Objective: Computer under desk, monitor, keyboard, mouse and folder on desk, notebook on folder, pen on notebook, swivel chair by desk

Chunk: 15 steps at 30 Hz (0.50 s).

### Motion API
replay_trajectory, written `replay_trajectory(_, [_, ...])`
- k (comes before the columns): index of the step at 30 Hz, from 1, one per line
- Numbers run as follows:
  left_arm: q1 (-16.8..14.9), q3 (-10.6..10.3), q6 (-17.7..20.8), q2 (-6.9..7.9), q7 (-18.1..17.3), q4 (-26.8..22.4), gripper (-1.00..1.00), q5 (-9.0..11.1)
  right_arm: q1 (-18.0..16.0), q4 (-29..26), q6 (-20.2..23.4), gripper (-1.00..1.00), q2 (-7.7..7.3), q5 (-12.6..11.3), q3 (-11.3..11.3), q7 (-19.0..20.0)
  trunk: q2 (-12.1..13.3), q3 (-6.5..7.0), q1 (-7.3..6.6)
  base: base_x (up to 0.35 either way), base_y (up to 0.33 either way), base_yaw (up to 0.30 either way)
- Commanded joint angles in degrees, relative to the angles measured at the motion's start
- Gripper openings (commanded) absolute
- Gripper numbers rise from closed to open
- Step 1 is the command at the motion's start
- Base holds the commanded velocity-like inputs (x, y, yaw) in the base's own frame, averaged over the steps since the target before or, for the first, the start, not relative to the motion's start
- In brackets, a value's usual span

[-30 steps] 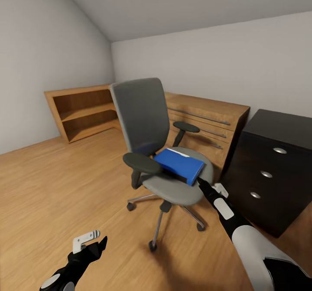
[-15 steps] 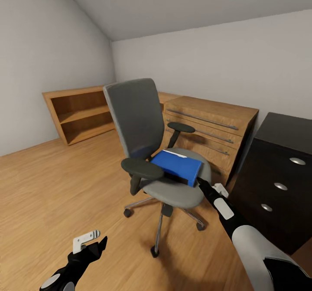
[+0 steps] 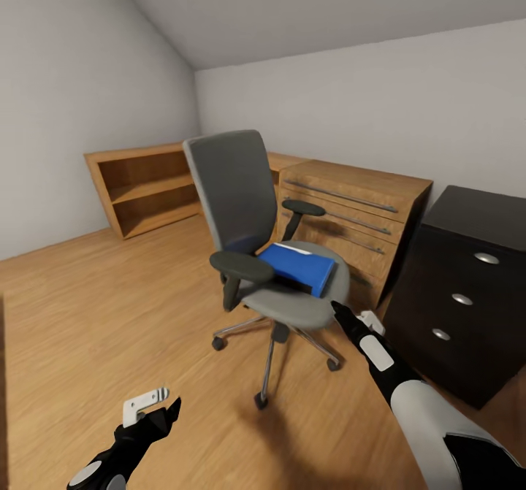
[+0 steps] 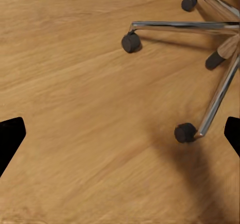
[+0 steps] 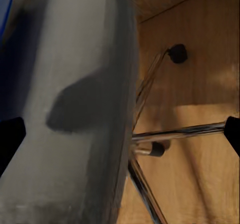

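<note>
I have the swivel chair point(image 3: 267, 256) directly ahead on the wood floor point(image 3: 109, 315), and the folder point(image 3: 298, 267) lies flat on its grey seat, near the middle, partly tucked under the near armrest. That position explains my right arm's line: it reaches forward and slightly down, so the right gripper point(image 3: 338, 310) points at the seat's front edge just below the folder's near corner. It is not touching the folder. From the right wrist view I see the grey seat edge point(image 5: 75, 108) close in, a sliver of blue at one corner, and the silver base legs point(image 5: 175, 133) beyond; dark fingertips sit at both sides of that picture, wide apart, so I judge this claw released with nothing between its fingers. The left gripper point(image 3: 157, 406) hangs low and clear of the chair, kept out of the way; its wrist view looks at bare floor and the chair's castors point(image 4: 131, 42), with fingertips again at the far sides, so it too reads as released and empty. The light-wood dresser point(image 3: 351, 212) stands behind the chair against the wall. In my judgement the step in hand is the approach to lift the folder; the armrest over its edge could obstruct a straight pull.
</note>
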Motion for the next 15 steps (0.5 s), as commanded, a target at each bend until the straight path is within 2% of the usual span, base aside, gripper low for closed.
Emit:
replay_trajectory(1, [0.0,0.0,0.2,0.0,0.4,-0.1,1.0,0.6,0.0,0.0,0.3,1.0,0.03,-0.4,-0.3,0.3,0.0,-0.04,-0.04,-0.333,0.0,0.0])
replay_trajectory(8, [0.0,0.0,0.2,0.0,0.4,-0.1,1.0,0.6,0.0,0.0,0.3,1.0,0.03,-0.4,-0.3,0.3,0.0,-0.04,-0.04,-0.262,0.0,0.0])
replay_trajectory(15, [0.0,0.0,0.2,0.0,0.4,-0.1,1.0,0.6,0.0,0.0,0.3,1.0,0.09,-0.4,-0.3,0.3,0.0,-0.04,-0.04,-0.079,0.0,0.0])
